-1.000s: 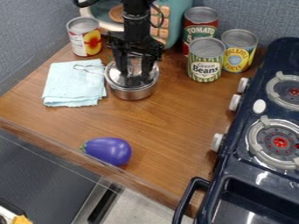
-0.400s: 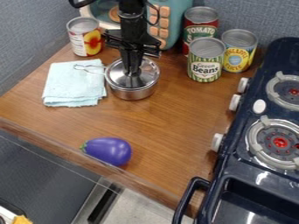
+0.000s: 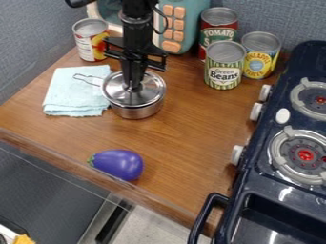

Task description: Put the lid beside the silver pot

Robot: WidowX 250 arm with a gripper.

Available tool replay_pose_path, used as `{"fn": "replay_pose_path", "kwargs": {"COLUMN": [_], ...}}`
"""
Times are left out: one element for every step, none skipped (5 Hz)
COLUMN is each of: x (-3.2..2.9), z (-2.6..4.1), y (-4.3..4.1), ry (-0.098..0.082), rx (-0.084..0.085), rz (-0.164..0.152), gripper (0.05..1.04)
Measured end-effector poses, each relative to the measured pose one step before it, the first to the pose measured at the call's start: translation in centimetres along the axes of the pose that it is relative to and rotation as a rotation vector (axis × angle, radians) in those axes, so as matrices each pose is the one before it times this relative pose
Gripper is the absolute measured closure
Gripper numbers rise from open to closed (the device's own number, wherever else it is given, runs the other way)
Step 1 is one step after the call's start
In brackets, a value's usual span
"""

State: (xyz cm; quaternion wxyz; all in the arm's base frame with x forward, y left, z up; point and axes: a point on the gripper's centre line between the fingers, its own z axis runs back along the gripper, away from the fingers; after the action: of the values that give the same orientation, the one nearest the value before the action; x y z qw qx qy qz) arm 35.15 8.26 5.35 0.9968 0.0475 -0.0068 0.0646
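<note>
Beneath me, lid and pot are glossy metal; at my nine o'clock, matt cloth (a bit rough); at six, smooth, shiny eggplant.

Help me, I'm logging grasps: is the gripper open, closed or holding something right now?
Gripper: closed, holding the lid at its knob, over the silver pot.

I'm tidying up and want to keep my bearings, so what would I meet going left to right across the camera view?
Folded light-blue cloth, silver pot, green-striped can, yellow-and-blue can, far stove burner.
</note>
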Motion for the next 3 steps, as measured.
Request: {"fn": "replay_pose_path", "kwargs": {"x": [-1.634,-1.459,-0.472], "z": [3.018,2.618,0.972], "y": [0.379,0.236,-2.006], "ry": [-0.0578,-0.0565,-0.0151], "rx": [0.0124,0.0224,0.0155], "rz": [0.0232,0.0142,-0.0659], "gripper": [1.032,1.032,1.032]}}
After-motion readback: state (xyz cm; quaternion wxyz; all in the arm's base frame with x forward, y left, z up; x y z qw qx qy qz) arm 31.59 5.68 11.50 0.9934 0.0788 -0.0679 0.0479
